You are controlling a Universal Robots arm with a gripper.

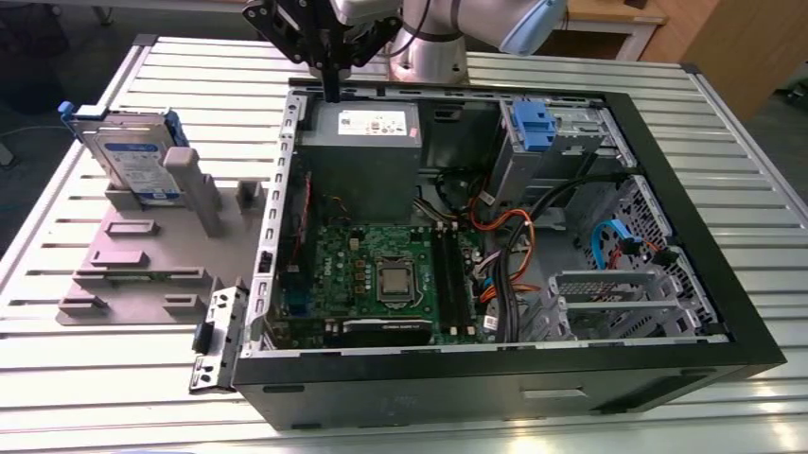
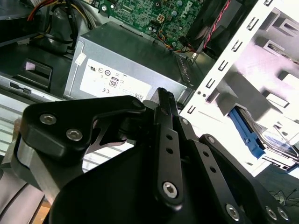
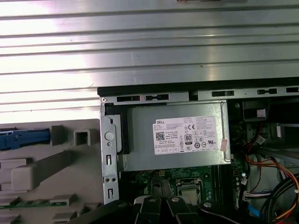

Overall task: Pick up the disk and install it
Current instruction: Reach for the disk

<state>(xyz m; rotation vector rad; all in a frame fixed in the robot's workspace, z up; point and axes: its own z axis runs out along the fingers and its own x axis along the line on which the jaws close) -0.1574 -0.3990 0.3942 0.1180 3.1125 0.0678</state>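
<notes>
The disk, a silver drive with a white-and-blue label in a blue carrier, stands on edge in the grey fixture at the exterior view's left, outside the computer case. In the first wrist view its blue carrier shows beside the fixture's pegs. My gripper hangs over the case's back left corner, just above the power supply, well to the right of the disk. Its fingers are pressed together with nothing between them, and their tips also show in the first wrist view.
The open computer case lies on a slatted metal table. Inside are the motherboard, bundled cables and a grey drive cage with a blue clip at the back right. The fixture carries several upright pegs.
</notes>
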